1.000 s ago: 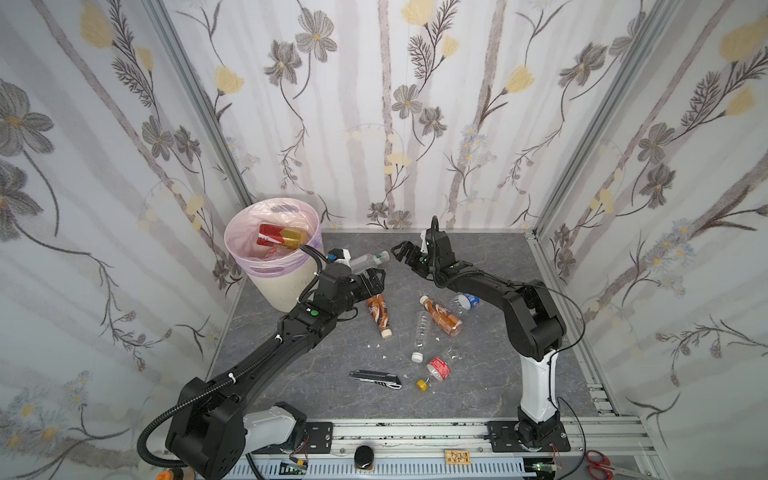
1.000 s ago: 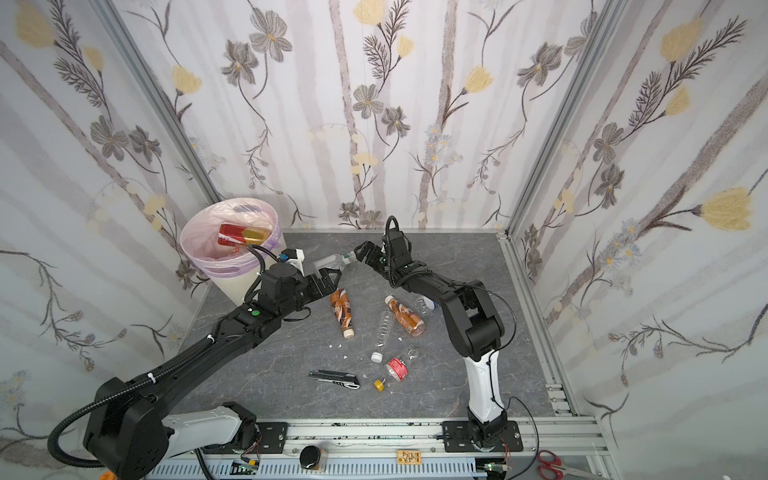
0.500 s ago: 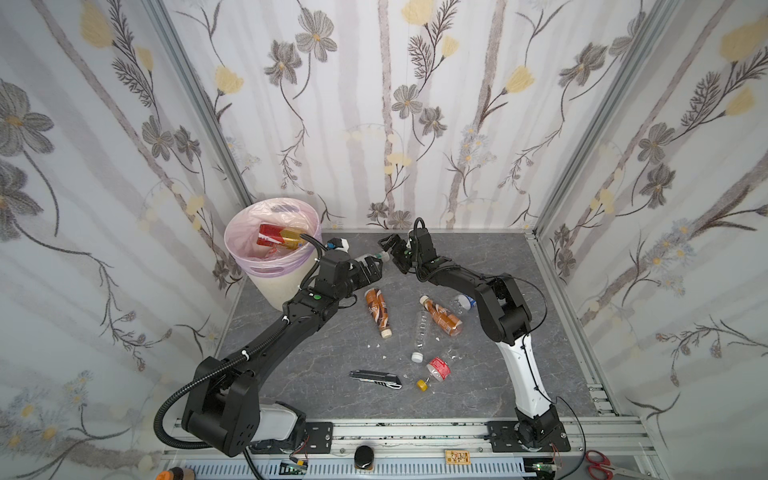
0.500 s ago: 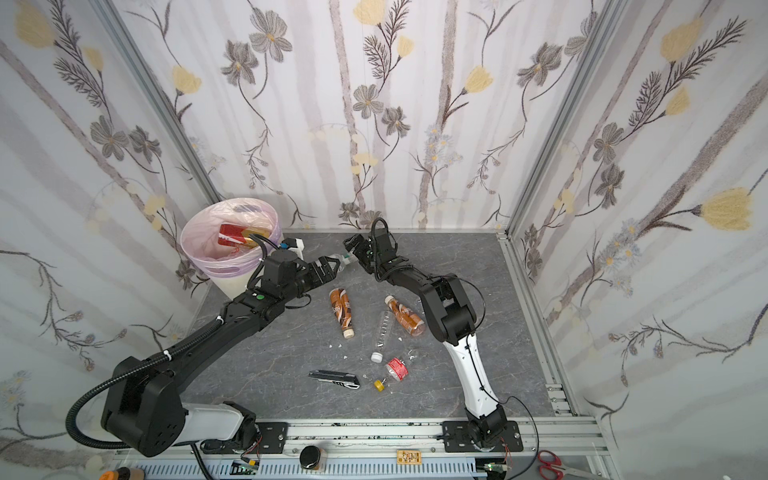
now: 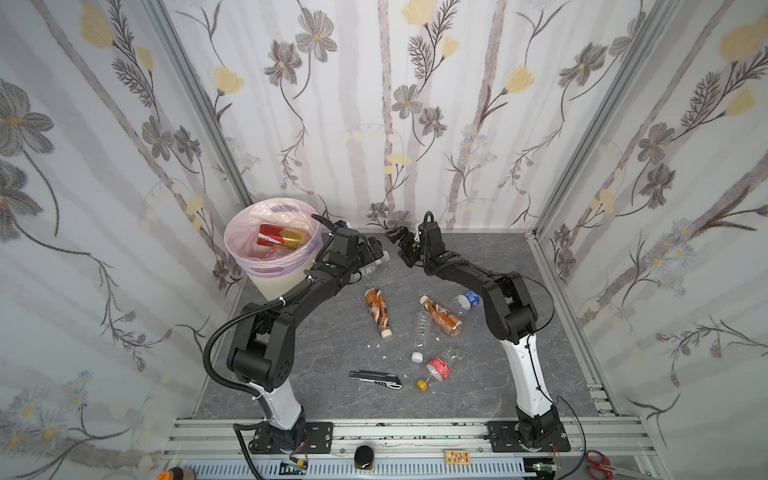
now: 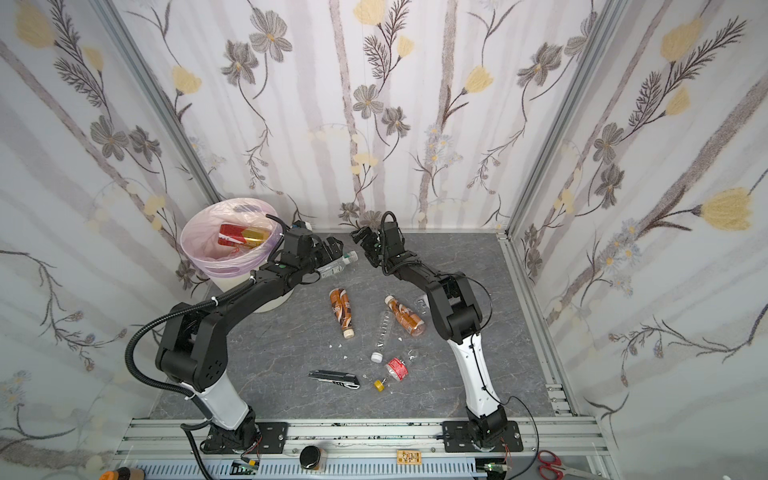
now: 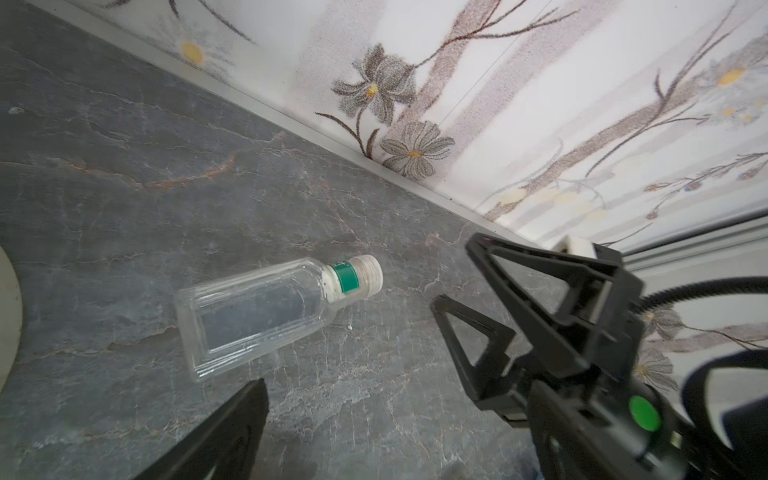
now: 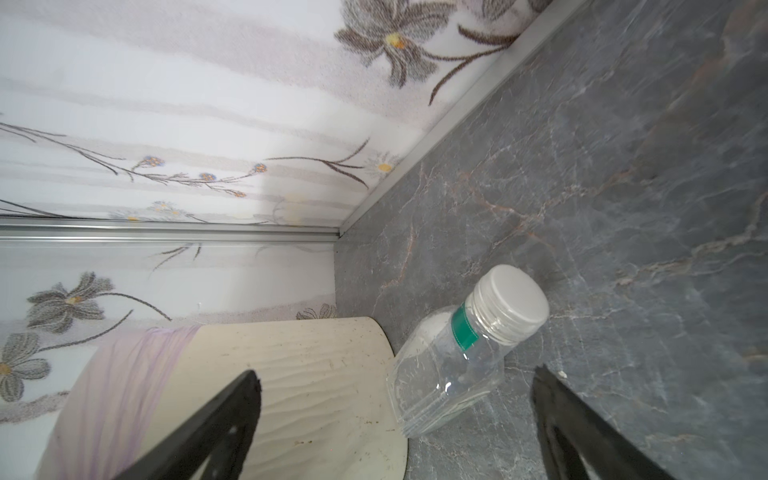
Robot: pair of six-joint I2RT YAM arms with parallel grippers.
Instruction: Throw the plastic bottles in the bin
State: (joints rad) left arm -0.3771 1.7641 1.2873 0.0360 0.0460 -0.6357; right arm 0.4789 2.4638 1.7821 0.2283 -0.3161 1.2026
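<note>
Six plastic bottles lie loose on the grey floor (image 5: 324, 357), and a red-labelled bottle (image 5: 276, 237) already sits in the bin (image 5: 272, 284), left of centre in both top views.

We tag the target as the clear bottle (image 7: 266, 311) with a green neck band and white cap. It lies on its side just beside the bin's base, cap pointing away. Whether it touches the wall, we cannot tell.

The left gripper (image 6: 330, 249) hangs over it, jaws spread, nothing held. The right gripper (image 6: 365, 245) faces it from the right of the frame, also spread wide and empty. Both wrist views frame this same bottle.

The rest sit mid-frame: brown bottle (image 5: 378, 311), amber bottle (image 5: 444, 318), slim clear bottle (image 5: 420, 332), blue-label bottle (image 5: 467, 299) and yellow-capped bottle (image 5: 436, 370). The last lies beside the utility knife (image 5: 376, 379), which we leave alone.

Risks, as we judge them:
- Two claws on one bottle: if both close in, fingers clash or arms bump.
- The bottle looks empty and light on a smooth floor, so a finger landing off-centre likely skids it away or wedges it under the bin.
- The left arm runs close along the bin, so a careless lift could nudge the bin or snag its bag.
- A pinch near the cap may slip, dropping the bottle short of the rim.
</note>
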